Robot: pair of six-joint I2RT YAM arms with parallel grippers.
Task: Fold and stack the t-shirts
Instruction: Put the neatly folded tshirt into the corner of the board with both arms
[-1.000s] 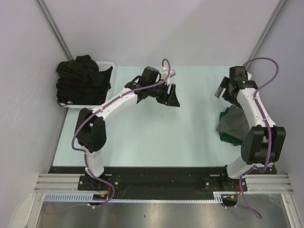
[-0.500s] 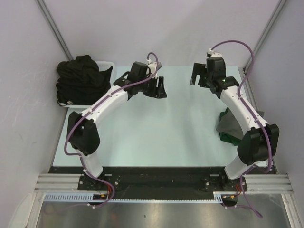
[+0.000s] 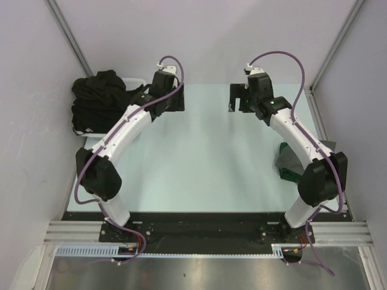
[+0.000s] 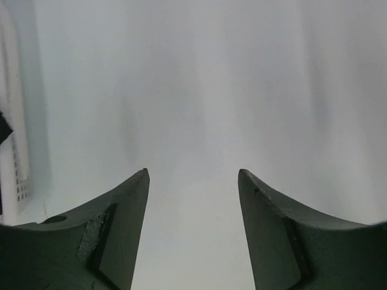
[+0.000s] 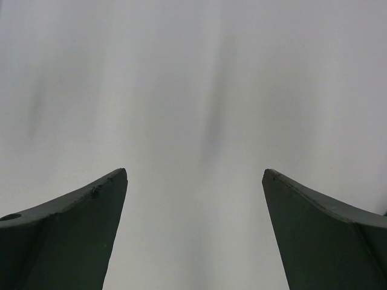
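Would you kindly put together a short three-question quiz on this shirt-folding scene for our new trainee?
1. True or false: the left gripper and the right gripper are both shut on shirts.
2. Where is the heap of black shirts? A in the white basket; B between the right gripper's fingers; C on the floor.
3. What colour is the shirt lying on top of the green shirt?
Key: 1 false, both stand open and empty; 2 A; 3 grey, the grey shirt.
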